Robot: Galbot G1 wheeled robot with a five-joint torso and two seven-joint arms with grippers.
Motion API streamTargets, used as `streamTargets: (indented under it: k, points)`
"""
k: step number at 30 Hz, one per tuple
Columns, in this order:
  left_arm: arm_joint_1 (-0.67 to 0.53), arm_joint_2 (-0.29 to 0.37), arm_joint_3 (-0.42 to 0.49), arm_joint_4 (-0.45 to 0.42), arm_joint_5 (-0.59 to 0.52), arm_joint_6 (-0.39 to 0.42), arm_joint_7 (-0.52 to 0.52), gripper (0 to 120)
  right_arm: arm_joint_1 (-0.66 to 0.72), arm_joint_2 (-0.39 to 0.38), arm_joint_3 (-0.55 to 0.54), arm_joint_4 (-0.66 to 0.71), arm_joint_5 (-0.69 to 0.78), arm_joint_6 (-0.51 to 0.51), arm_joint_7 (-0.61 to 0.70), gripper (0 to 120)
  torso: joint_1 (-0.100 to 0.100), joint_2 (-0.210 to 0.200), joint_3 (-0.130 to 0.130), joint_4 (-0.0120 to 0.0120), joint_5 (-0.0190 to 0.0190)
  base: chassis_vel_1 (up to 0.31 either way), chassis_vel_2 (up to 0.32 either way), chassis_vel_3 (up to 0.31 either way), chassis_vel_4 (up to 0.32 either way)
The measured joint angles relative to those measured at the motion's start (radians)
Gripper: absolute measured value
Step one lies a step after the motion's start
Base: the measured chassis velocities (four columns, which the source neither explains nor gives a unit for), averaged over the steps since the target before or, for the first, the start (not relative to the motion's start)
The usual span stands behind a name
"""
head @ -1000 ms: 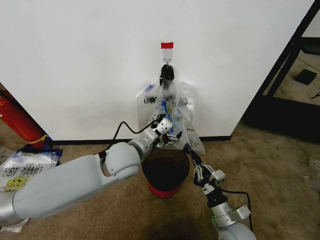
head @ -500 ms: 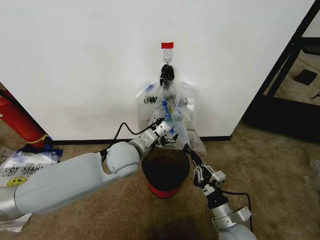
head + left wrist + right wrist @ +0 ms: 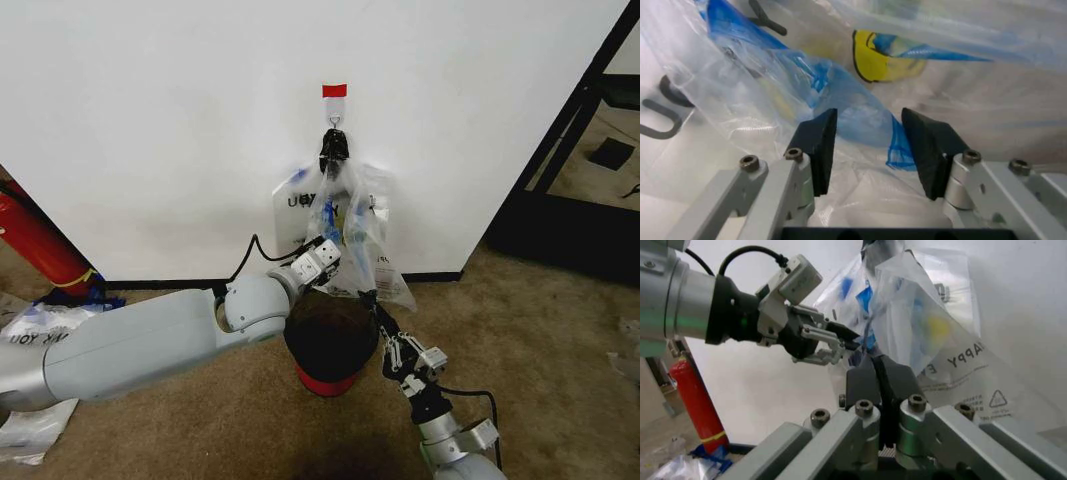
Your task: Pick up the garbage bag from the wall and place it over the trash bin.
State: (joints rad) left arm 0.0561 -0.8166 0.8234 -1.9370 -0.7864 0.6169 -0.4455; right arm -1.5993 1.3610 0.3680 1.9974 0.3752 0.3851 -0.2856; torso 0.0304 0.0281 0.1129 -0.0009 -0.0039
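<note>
Clear crinkly bags hang bunched under a black clip [image 3: 333,150] on the white wall [image 3: 180,130], below a red tape tab [image 3: 334,91]. The garbage bag [image 3: 378,250] hangs at the front, its lower edge just above the black mesh trash bin [image 3: 325,345]. My left gripper [image 3: 338,270] is open and pushed into the bags; a blue strip [image 3: 870,120] and clear film lie between its fingers [image 3: 820,145]. My right gripper [image 3: 372,298] is below the garbage bag [image 3: 940,335]. It is shut, and the film's edge runs down into its fingertips [image 3: 877,360].
A red cylinder [image 3: 40,245] leans at the left wall, with flat printed bags [image 3: 35,335] on the carpet beside it. A black frame [image 3: 560,150] stands at the right. The bin's red base [image 3: 330,383] sits on the carpet between my two arms.
My left arm has pushed forward and to the right, bringing its gripper closer into the hanging bags. The right arm has barely moved; its gripper stays at the bag's lower edge.
</note>
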Motion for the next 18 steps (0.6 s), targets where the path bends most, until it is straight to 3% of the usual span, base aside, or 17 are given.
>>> streamTargets:
  k: [11,15,18]
  points:
    - [-0.005,0.006,-0.030,-0.018,-0.123,0.023,-0.048,0,0.021,-0.004,0.000,0.007,0.021,-0.011,0.008,0,0.000,0.000,0.000,0.0001,0.0000,0.000,0.000,0.000,0.000]
    - [0.009,0.005,-0.052,-0.030,-0.161,0.021,-0.077,0,0.022,-0.004,0.001,0.008,0.021,-0.012,0.009,0,0.000,0.000,0.000,0.0000,0.0000,0.000,0.000,0.000,0.000]
    - [0.044,0.008,-0.124,-0.048,-0.198,-0.004,-0.102,0,0.021,-0.004,0.005,0.007,0.021,-0.010,0.012,0,0.000,0.000,0.000,-0.0002,0.0000,0.000,0.000,0.000,0.000]
